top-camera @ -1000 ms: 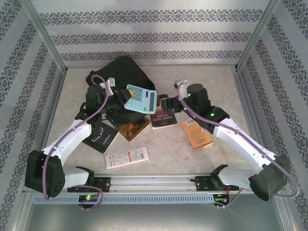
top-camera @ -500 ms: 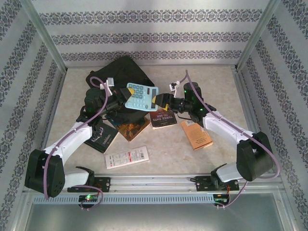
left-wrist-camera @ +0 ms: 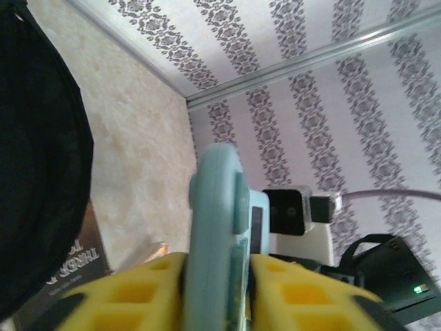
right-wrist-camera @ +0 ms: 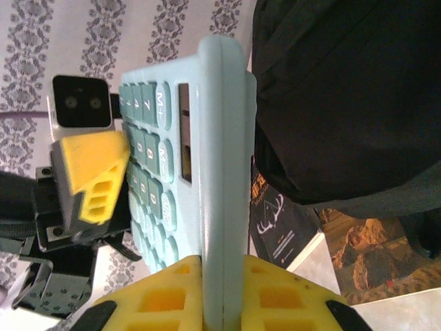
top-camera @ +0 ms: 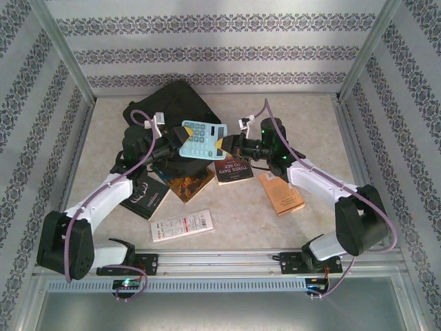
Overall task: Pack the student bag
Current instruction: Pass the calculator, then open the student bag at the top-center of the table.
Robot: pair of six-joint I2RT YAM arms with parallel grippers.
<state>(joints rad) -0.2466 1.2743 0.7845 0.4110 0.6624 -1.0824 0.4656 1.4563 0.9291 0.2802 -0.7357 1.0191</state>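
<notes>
Luggage first: one large black soft-fabric student bag lies flat on the beige marbled worktop, at the far side and left of centre. Its near edge is partly hidden behind the left arm.

Just in front of that edge, one pale blue plastic calculator is held between the two arms, tilted, with its keys and display facing up. The right jaws are closed tight on its right end. In the right wrist view the two yellow pads press flat against both faces of the calculator, with the bag dark behind it. The left jaws straddle the opposite end. In the left wrist view the yellow pads sit close on either side of the calculator's edge, but I cannot tell whether they are pressing on it or standing slightly off.

Four books lie flat nearer the arms:
- one maroon book titled "Three Days to See", under the right wrist
- one book with a brown picture cover, to its left
- one dark book with a white drawing, further left
- one orange paperback, off to the right

One white printed leaflet lies nearest the rail, apart from the books.
</notes>
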